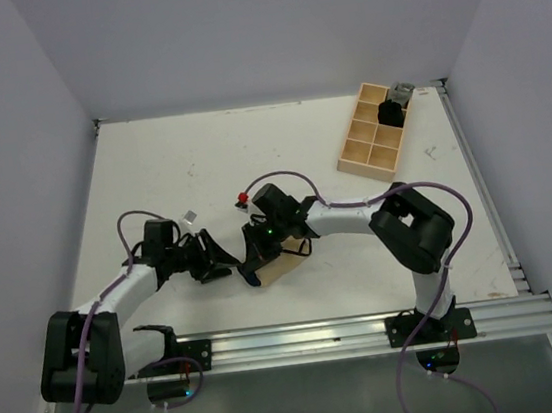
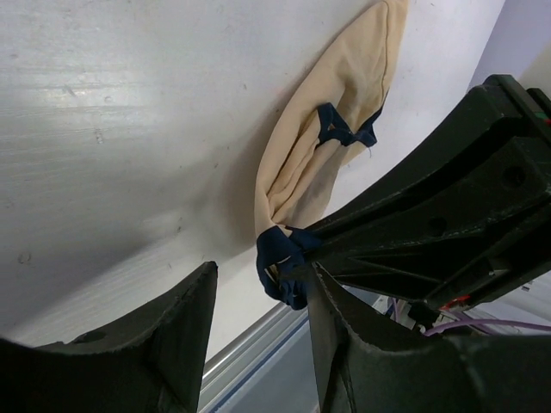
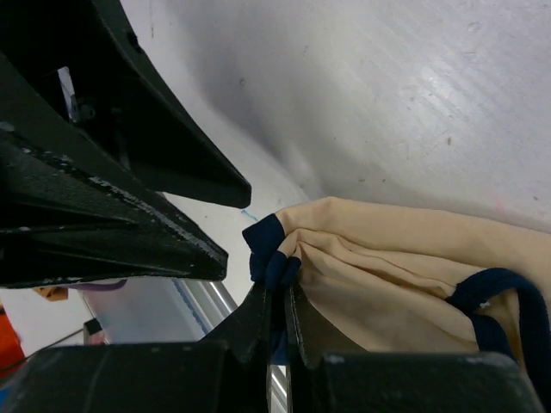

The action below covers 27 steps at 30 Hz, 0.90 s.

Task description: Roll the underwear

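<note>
Right wrist view: the right gripper (image 3: 277, 288) was clamped on the navy-trimmed corner of the soft tan fabric underwear (image 3: 387, 249), apparently anchoring it for rolling, at lower centre on the white table (image 3: 387, 86). The left gripper (image 2: 258, 275) stood parted alongside, grasping nothing.

White scuffed table (image 1: 199, 155), pale lavender walls (image 1: 264, 27)
</note>
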### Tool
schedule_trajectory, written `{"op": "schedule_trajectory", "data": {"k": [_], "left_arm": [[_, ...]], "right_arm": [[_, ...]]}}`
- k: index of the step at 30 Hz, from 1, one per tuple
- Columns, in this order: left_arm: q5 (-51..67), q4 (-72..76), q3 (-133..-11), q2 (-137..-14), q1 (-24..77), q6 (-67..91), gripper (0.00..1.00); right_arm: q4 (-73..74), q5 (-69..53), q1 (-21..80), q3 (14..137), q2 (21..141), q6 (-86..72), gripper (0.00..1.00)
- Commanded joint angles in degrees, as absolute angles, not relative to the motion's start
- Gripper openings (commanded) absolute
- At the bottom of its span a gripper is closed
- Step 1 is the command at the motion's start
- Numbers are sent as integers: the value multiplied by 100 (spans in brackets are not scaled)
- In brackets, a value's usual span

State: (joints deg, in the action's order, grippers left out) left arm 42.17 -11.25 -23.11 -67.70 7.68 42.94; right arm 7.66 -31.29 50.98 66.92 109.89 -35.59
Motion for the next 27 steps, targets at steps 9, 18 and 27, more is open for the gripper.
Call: {"op": "schedule_trajectory", "data": {"k": [9,18,27], "left_arm": [[3289,-1810,-2495,-6390,800,4280,45],[3269,-1960,-2417,-6038,809,4201,44],[3506,-1389,-2593,-6758,809,4588,49]], "right_arm": [[-130,-3621,4992,6477,11346,-3937,0],[-518,-3911,4887,6434,11522,-4131,0],[-694,-4165,4834,6284,11540,-4052,0]]}}
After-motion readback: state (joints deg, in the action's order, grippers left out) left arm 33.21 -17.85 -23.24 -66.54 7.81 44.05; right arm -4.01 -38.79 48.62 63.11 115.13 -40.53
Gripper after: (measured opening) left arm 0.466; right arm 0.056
